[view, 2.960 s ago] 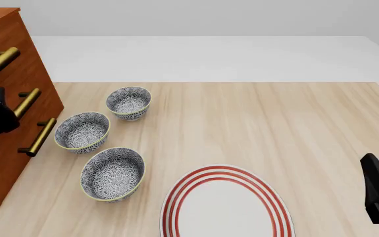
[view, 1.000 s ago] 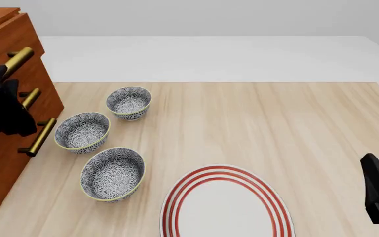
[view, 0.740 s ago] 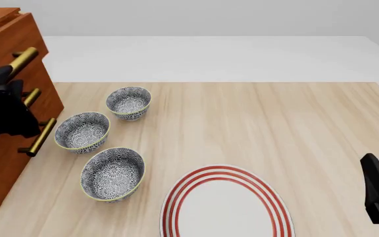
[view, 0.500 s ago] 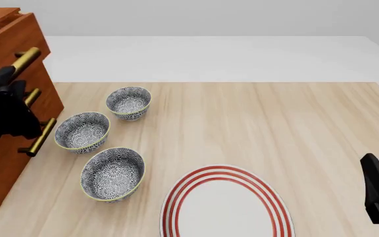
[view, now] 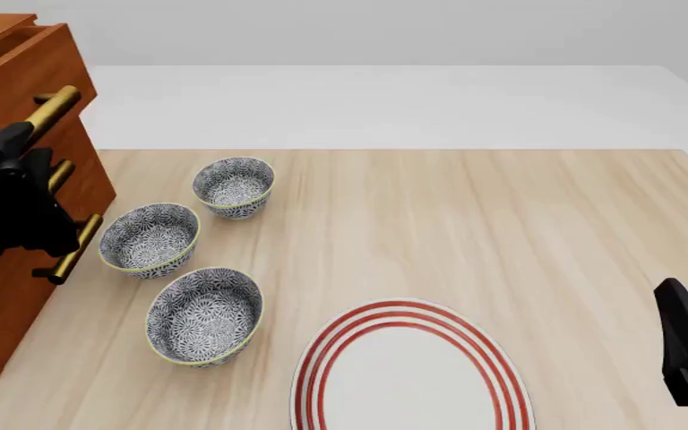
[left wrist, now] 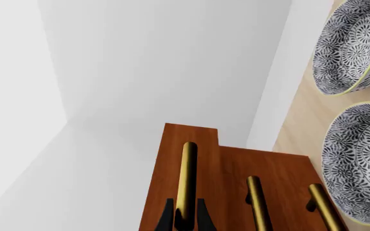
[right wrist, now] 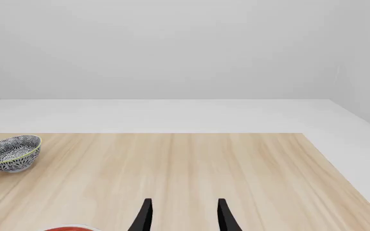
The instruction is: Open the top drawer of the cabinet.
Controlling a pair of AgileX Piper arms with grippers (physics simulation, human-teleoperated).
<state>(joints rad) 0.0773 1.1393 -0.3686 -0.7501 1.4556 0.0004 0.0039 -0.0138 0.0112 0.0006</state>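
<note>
Clamped between the fingers of the left gripper [left wrist: 185, 222] is the brass handle [left wrist: 187, 180] of the top drawer [view: 21, 67], which juts forward of the cabinet [view: 10, 296] face below it; two lower handles [left wrist: 259, 204] lie just beside the grip; three patterned bowls [view: 150, 238] sit near that gripper on the table [view: 464, 224]; the right gripper [right wrist: 183, 216] is held parted and empty, well apart from the cabinet, with a red-ringed plate [view: 410, 372] beside it.
</note>
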